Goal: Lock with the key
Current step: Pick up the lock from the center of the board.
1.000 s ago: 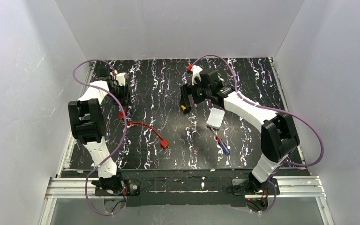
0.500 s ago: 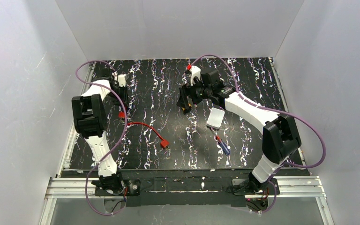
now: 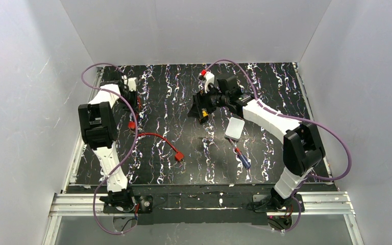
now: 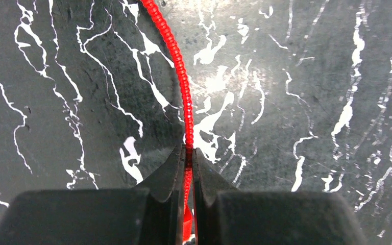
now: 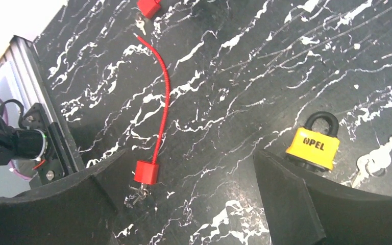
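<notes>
Both left fingers (image 4: 166, 178) clamp red cable (image 4: 181, 71); right fingers (image 5: 291, 199) spread wide.

The bench (image 3: 184, 102) is black with white veining. On it lie a red cable lock (image 5: 146, 171) toward the left side, a yellow padlock (image 5: 314, 144) with a silver key (image 5: 375, 159) just beside it, a white box (image 3: 235, 128), and a blue-handled screwdriver (image 3: 242, 159) near the box.

Plain white walls (image 3: 194, 30) are enclosing a black table (image 3: 286, 81) streaked with white veins, soft even light is falling across it, and a metal rail (image 3: 326, 204) is running along its near edge.
</notes>
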Robot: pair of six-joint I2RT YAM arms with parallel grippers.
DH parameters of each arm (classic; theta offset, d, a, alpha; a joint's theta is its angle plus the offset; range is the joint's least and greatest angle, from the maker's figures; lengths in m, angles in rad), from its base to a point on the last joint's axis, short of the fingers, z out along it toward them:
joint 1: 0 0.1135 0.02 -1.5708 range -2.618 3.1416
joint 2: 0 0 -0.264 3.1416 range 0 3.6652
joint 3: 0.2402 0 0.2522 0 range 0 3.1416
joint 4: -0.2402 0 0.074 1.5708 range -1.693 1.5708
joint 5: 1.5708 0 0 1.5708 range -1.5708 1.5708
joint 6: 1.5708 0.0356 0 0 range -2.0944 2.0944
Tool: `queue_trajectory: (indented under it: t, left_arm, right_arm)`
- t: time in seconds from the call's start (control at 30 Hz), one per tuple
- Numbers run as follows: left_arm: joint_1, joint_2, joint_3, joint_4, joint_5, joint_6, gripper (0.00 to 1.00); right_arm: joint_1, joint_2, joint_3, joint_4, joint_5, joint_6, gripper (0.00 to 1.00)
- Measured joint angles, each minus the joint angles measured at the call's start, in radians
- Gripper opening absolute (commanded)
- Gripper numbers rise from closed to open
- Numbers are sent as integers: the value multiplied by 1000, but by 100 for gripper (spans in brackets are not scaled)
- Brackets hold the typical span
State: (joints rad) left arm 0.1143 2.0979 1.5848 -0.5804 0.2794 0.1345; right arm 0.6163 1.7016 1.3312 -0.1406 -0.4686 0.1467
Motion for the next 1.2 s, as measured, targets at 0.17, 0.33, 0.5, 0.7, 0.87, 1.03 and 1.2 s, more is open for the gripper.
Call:
queue_trajectory:
  t: [0.17, 0.33, 0.5, 0.7, 0.87, 1.03, 1.2]
  left_arm:
    - [0, -75, -4, -24, 42, -44, 0]
    - [0, -265, -63, -6, 155, -158, 0]
    - [0, -444, -134, 58, 293, -318, 0]
    - [-27, -590, -248, 183, 403, -511, 0]
    - [-102, -666, -291, 235, 428, -594, 0]
    - [-195, -734, -334, 278, 435, -643, 0]
    - [-226, -788, -399, 352, 437, -720, 0]
  right_arm:
    - [0, 0, 0, 54, -44, 41, 94]
    - [1, 0, 0, 107, -88, 91, 91]
    - [20, 0, 5, 141, -104, 117, 86]
    - [85, 0, 80, 133, -64, 100, 81]
    - [134, 0, 129, 133, -11, 83, 76]
    - [171, 3, 169, 108, 22, 60, 71]
    - [194, 3, 175, 88, 45, 47, 65]
